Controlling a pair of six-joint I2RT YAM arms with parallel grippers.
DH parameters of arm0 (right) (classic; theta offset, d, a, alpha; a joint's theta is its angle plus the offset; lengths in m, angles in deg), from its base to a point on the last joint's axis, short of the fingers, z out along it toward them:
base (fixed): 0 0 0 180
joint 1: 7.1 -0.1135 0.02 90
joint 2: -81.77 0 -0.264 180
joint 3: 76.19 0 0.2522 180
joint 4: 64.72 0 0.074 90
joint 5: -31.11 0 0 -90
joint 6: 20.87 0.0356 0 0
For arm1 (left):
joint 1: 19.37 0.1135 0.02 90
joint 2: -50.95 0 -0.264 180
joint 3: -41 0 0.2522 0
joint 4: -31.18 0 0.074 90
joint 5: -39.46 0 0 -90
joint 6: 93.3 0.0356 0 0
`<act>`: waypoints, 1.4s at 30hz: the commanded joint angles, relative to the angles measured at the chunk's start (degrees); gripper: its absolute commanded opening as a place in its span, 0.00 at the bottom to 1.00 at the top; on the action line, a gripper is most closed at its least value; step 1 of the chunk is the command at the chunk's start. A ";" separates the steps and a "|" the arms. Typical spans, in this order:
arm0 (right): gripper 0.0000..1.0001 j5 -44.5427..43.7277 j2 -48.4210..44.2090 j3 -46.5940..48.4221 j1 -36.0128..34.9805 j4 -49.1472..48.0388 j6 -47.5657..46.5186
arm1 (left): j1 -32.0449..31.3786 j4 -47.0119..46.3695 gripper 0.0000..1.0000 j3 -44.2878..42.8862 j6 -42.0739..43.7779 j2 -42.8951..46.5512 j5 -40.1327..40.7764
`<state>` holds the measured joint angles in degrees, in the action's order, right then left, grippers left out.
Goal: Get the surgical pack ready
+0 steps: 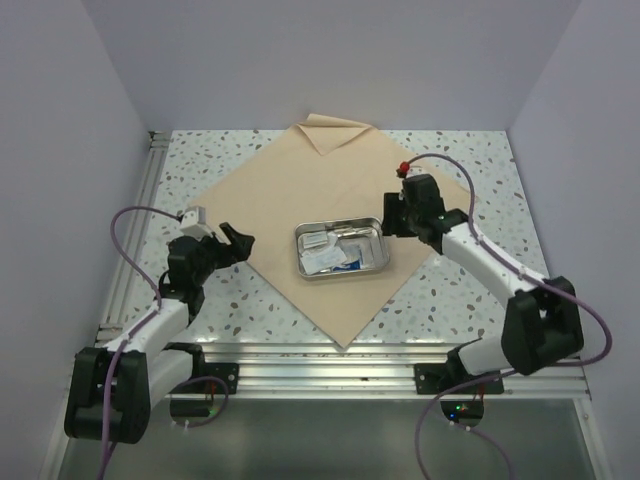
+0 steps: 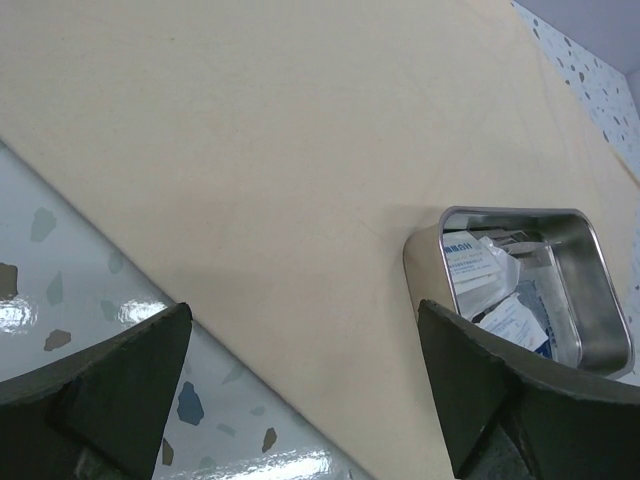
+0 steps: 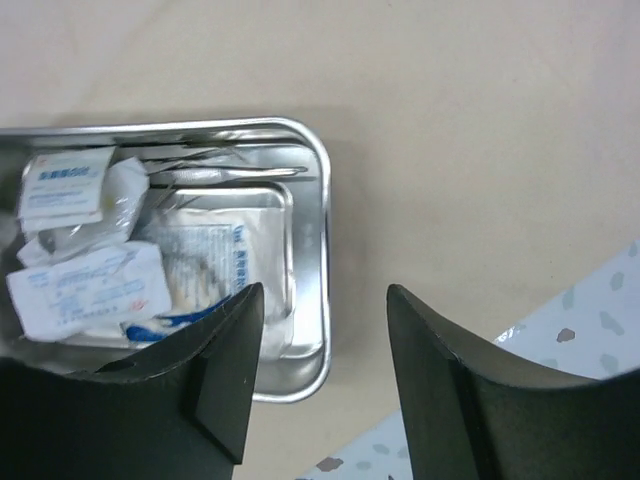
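Note:
A beige wrap sheet [image 1: 300,200] lies spread as a diamond on the table, its far corner folded over. A shiny steel tray [image 1: 341,250] sits on it right of centre, holding white sachets [image 3: 85,285] and a thin steel tool [image 3: 235,173]. My left gripper [image 1: 232,243] is open and empty over the sheet's left edge, left of the tray [image 2: 600,290]. My right gripper [image 1: 392,213] is open and empty just above the tray's right end [image 3: 318,230].
The table is speckled terrazzo [image 1: 480,300] with grey walls on three sides. A metal rail [image 1: 130,240] runs along the left edge and another along the front by the arm bases.

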<state>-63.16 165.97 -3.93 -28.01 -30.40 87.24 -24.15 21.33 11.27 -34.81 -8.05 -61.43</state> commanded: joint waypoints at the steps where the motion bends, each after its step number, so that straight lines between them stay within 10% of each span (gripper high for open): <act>1: 0.56 -3.63 -8.34 -3.91 -6.41 2.63 -4.66 | 0.21 -3.63 1.00 0.32 0.40 0.82 -0.54; 18: 0.59 -12.25 -15.22 -18.86 -50.87 0.71 3.25 | 0.29 -4.85 1.00 2.17 0.48 5.39 -2.02; 32: 0.54 -15.06 -4.58 -18.95 -58.46 -2.98 4.57 | 0.21 -11.54 1.00 1.55 0.22 -0.32 -11.78; 39: 0.41 -17.43 -1.24 -17.98 -58.46 -2.01 5.18 | 0.12 -12.07 1.00 1.29 0.13 -0.85 -13.10; 42: 0.21 -18.22 -0.53 -17.19 -58.46 -1.31 5.18 | 0.03 -12.24 1.00 1.20 0.22 -0.76 -13.27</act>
<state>-78.35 164.77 -22.57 -86.24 -31.28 91.72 -24.02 12.74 13.06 -35.20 -8.77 -73.13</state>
